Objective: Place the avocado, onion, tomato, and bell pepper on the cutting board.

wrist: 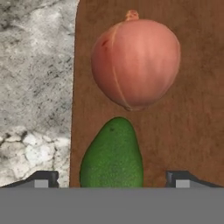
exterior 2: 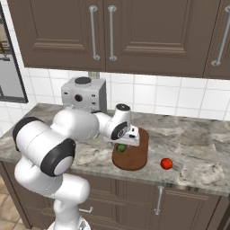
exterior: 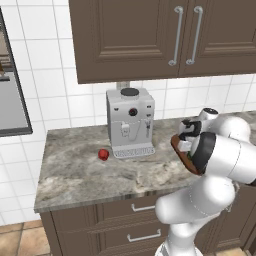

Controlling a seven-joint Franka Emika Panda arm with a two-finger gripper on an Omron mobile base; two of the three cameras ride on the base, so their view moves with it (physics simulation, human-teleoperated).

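In the hand view the orange-tan onion (wrist: 135, 63) and the dark green avocado (wrist: 113, 157) lie one behind the other on the reddish-brown cutting board (wrist: 192, 127). My gripper (wrist: 112, 179) hangs just above the avocado and is open. Its fingertips (wrist: 42, 179) stand well clear of the fruit on both sides. From the right base view the gripper (exterior 2: 126, 140) is over the board (exterior 2: 134, 161), with the avocado (exterior 2: 121, 147) just under it. One small red fruit (exterior 2: 166, 163) lies on the counter right of the board, and another (exterior: 103, 154) left of the coffee machine. Which is the tomato and which the bell pepper I cannot tell.
A grey coffee machine (exterior: 130, 122) stands at the back of the marble counter (exterior: 75, 170), left of the board (exterior: 176, 148). Brown wall cabinets (exterior 2: 134, 31) hang overhead. Drawers sit below the counter's front edge.
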